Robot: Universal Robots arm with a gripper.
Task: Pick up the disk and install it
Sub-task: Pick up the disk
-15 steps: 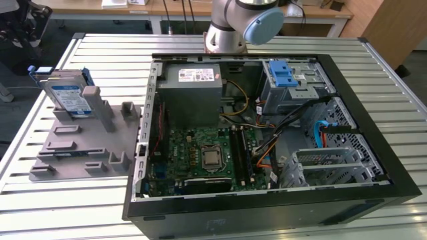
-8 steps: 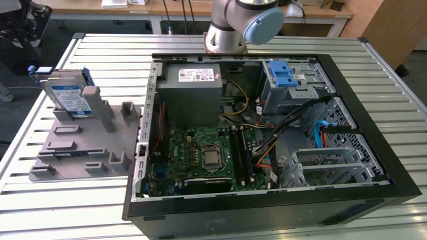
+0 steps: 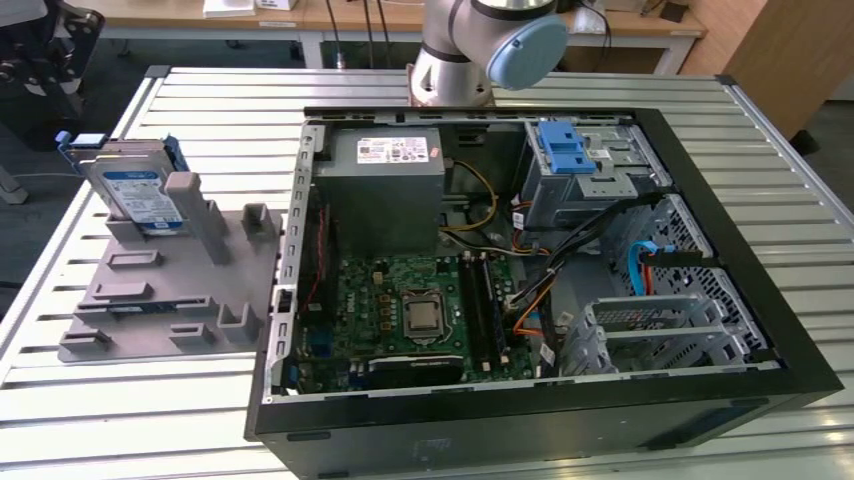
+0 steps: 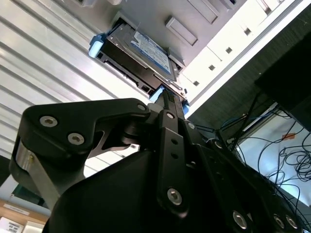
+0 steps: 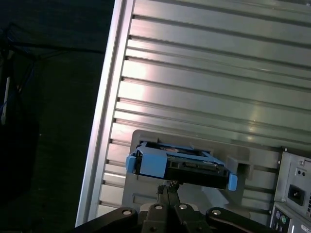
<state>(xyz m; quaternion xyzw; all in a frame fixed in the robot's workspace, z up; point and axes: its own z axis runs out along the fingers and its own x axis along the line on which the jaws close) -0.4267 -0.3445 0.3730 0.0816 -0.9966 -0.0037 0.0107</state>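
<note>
— What stands there?
— Computer case (image 3: 534,435); at upper left of the exterior view, the grey stand (image 3: 147,300) holds your disk (image 3: 140,195) upright.
— Handling?
— Stiff, probably heavy, fragile; take its blue rails (image 5: 148,161). Gripper (image 5: 168,185) pressed together, empty.

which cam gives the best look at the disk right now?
Exterior view: the disk stands upright in the grey holder, label visible. Second wrist view shows it with one corner behind the gripper; first wrist view shows it edge-on.
</note>
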